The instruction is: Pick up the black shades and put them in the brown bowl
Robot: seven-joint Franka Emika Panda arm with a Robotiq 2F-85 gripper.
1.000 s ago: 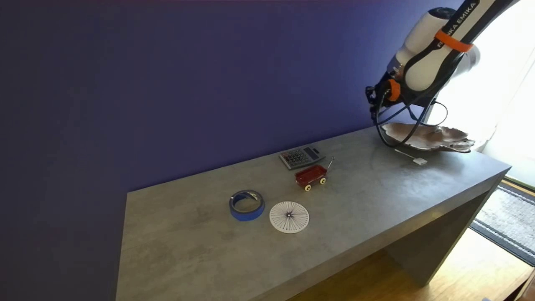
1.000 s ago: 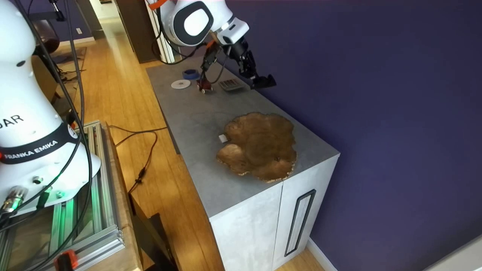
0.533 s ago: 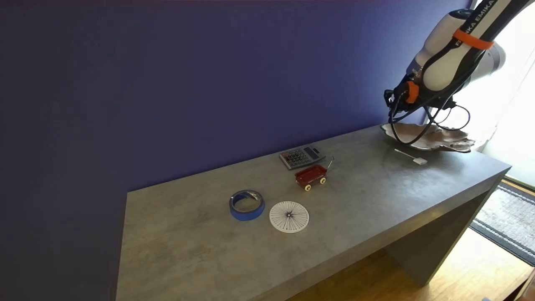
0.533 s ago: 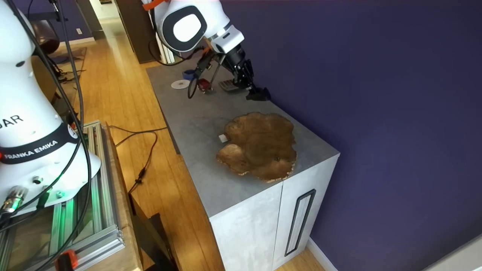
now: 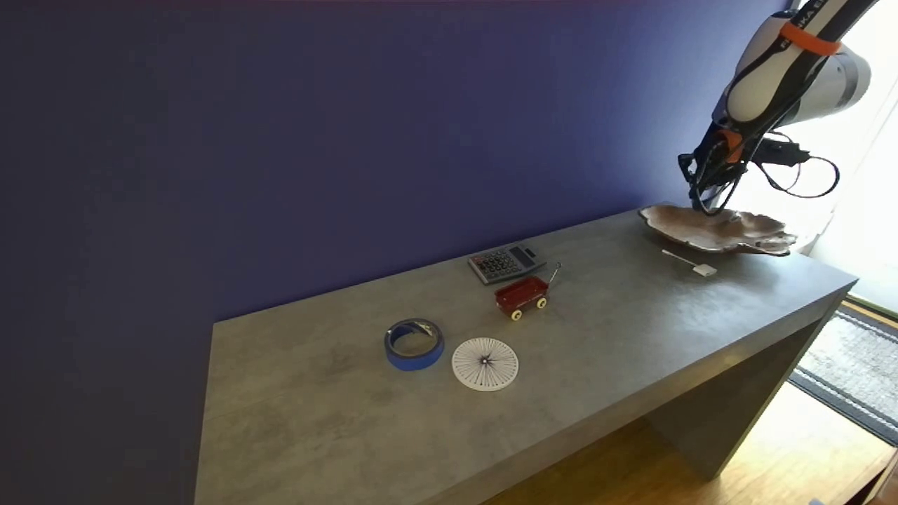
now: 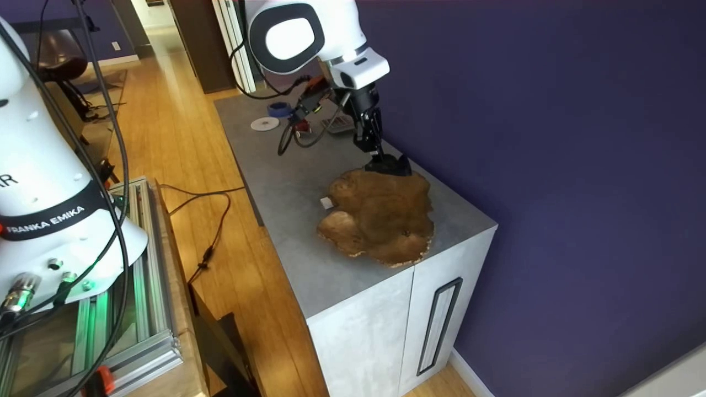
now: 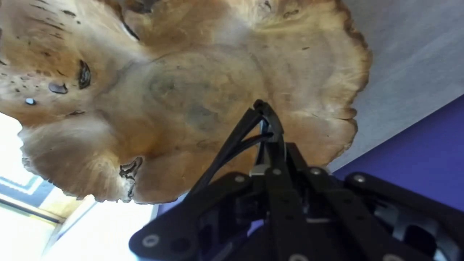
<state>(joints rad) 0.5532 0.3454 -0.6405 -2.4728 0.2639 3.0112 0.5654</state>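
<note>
The black shades (image 6: 390,165) hang from my gripper (image 6: 377,151) in an exterior view. In the wrist view their dark frame and arms (image 7: 235,139) stick out beyond my gripper (image 7: 284,154), whose fingers are close together on them. The lenses are mostly hidden there. The wide brown bowl (image 6: 380,218) with a wavy rim stands on the counter and shows in both exterior views (image 5: 684,224). It fills much of the wrist view (image 7: 203,83). The shades are over the bowl's wall-side part. I cannot tell whether they touch it.
A white adapter cable (image 5: 704,270) lies beside the bowl. Farther along the grey counter (image 5: 316,414) are a calculator (image 5: 506,263), a red toy wagon (image 5: 523,294), a blue tape ring (image 5: 414,358) and a white disc (image 5: 485,365). A purple wall (image 6: 524,138) runs along the counter's back.
My gripper has moved along the wall toward the bowl and lower, carrying the shades from beyond the bowl to over its edge. The bowl and the other items have not moved.
</note>
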